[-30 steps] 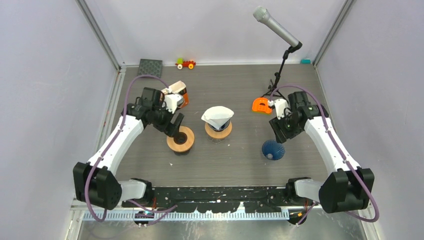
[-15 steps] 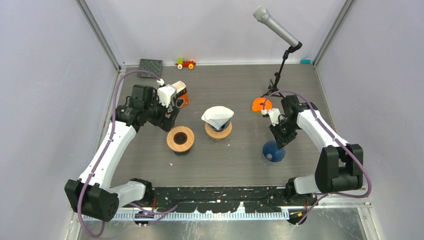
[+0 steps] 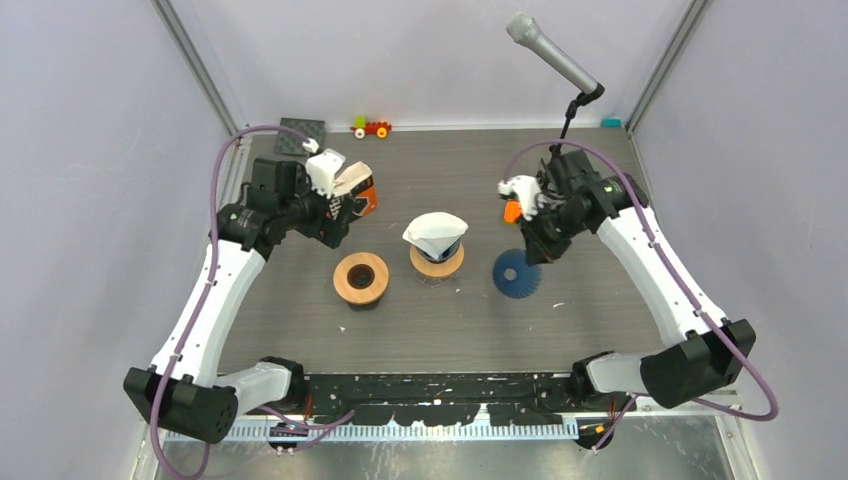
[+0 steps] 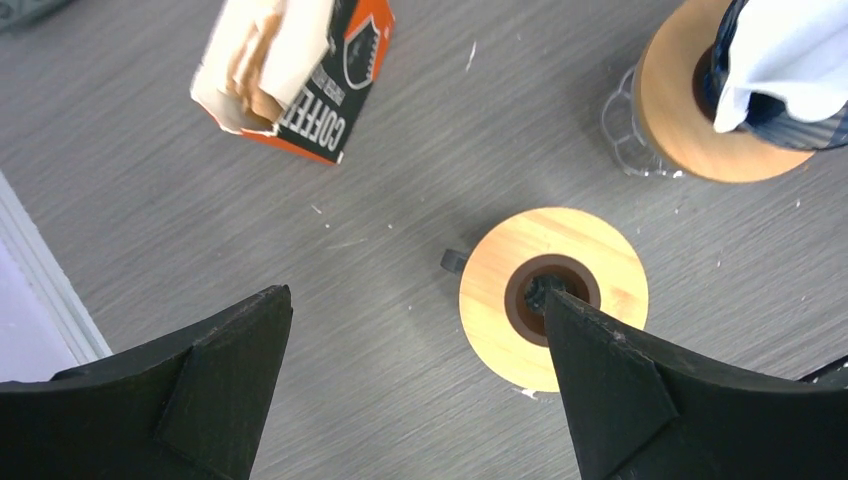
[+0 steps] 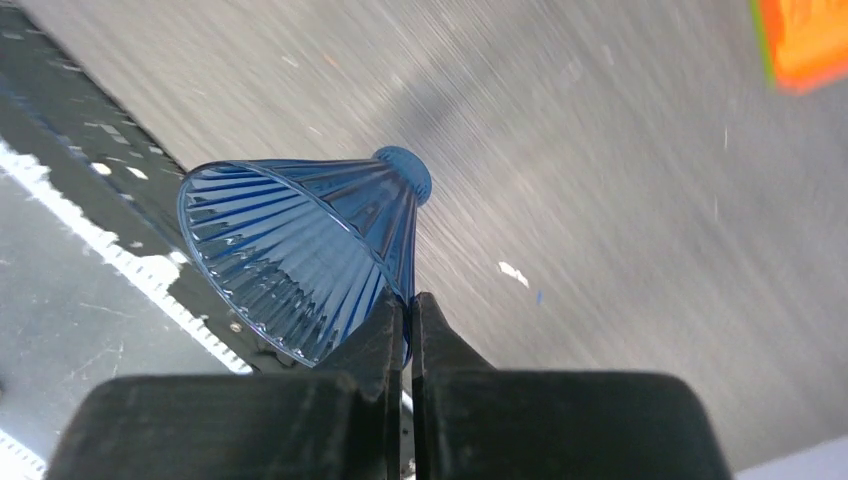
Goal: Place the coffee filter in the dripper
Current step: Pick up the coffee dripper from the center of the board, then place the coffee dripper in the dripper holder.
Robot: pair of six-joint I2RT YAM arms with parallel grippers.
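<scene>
Grey wood-grain tabletop fills a white-walled booth, with a silver microphone on a black stand at the far right. The white paper coffee filter sits mouth-up in the middle of the table. It is seated in something dark and ribbed on a round wooden collar over a clear glass base. From the left wrist view the filter looks soft and slightly crumpled, its rim uneven and peaked on one side instead of lying flat against its seat. The right gripper is pressed together, pinching the thin rim of a blue ribbed plastic cone dripper. That edge grip lets the cone hang tilted, wide mouth turned sideways and narrow spout end away from the fingers. Overhead, the dripper hangs just right of the filter's stand, probably so it can be set down as the filter's seat. It is clear of the table. The left gripper is spread wide and holds nothing. It hovers above a second flat wooden ring with a dark centre hole, near an orange-and-black cardboard coffee box, likely keeping out of the way.
</scene>
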